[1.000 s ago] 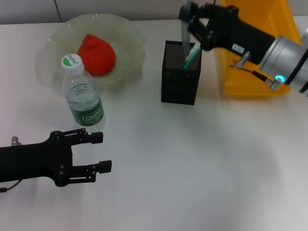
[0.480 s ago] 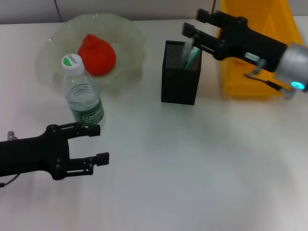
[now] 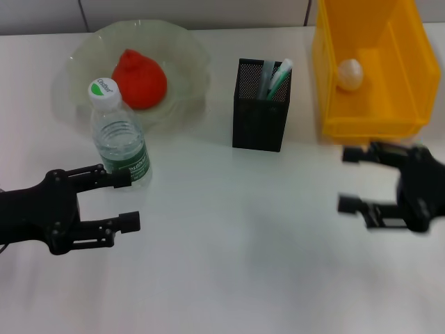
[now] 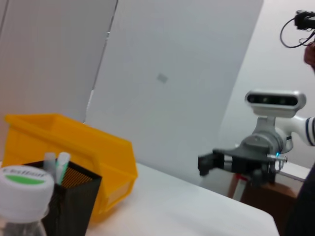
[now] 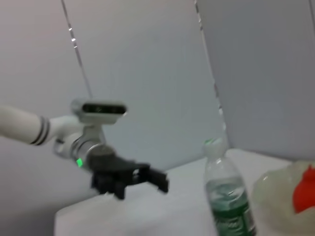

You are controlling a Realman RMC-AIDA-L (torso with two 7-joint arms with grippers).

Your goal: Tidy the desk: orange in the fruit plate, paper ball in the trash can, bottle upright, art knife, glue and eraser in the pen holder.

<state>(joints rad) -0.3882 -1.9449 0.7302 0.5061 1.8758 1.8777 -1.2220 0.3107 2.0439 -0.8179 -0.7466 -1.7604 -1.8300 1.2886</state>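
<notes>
The orange (image 3: 140,78) lies in the pale-green fruit plate (image 3: 188,49) at the back left. In front of the plate the bottle (image 3: 119,138) stands upright, white cap on top. A grey stick and a white-green tube stand in the black mesh pen holder (image 3: 261,115). The paper ball (image 3: 350,74) rests inside the yellow trash can (image 3: 368,111). My left gripper (image 3: 128,200) is open just in front of the bottle, holding nothing. Over the desk (image 3: 236,236), in front of the trash can, my right gripper (image 3: 348,179) is open and empty. The eraser is out of view.
The left wrist view shows the bottle cap (image 4: 24,183), the pen holder (image 4: 69,196), the trash can (image 4: 83,147) and the right gripper (image 4: 204,163) farther off. The right wrist view shows the bottle (image 5: 226,199), the plate (image 5: 278,206) and the left gripper (image 5: 160,181).
My right gripper let go of the grey stick in the pen holder, then pulled back to the near right of the desk. The left gripper drifted slightly left.
</notes>
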